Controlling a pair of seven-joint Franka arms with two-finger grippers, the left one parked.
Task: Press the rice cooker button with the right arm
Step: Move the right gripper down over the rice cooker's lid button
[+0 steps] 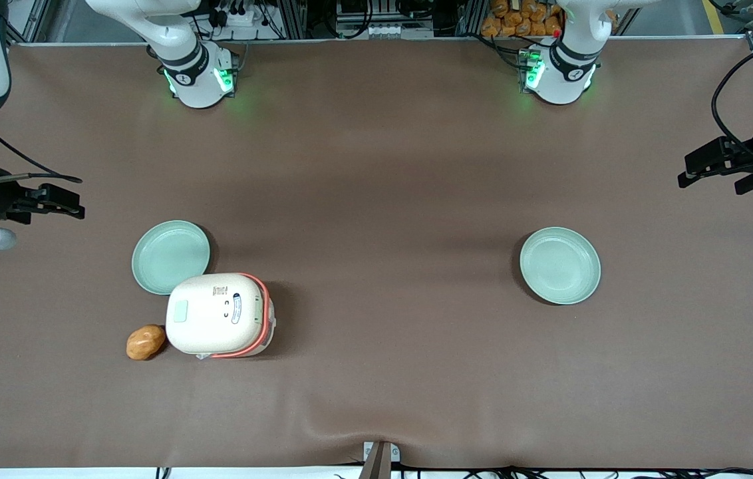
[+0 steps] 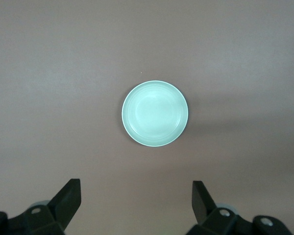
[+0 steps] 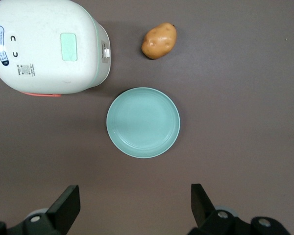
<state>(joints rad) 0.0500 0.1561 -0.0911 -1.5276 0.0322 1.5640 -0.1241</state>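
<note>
Cream-white rounded-square rice cooker (image 1: pixel 219 315) has an orange-pink band and a pale green square button (image 1: pixel 180 311); two round plates (image 1: pixel 171 257) (image 1: pixel 560 265) are pale green; golden-brown potato (image 1: pixel 146 342); black gripper (image 1: pixel 57 200) wide apart over the brown counter (image 1: pixel 383 199).

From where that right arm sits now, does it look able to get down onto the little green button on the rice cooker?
Probably yes. The lid is shut, the button faces up with nothing over it, and the open hand hangs apart from the rice cooker, toward the working arm's end of the table.

Glossy plastic rice cooker (image 1: pixel 219 315), matt brown cloth table (image 1: pixel 390 199), black hand (image 1: pixel 57 199).
</note>
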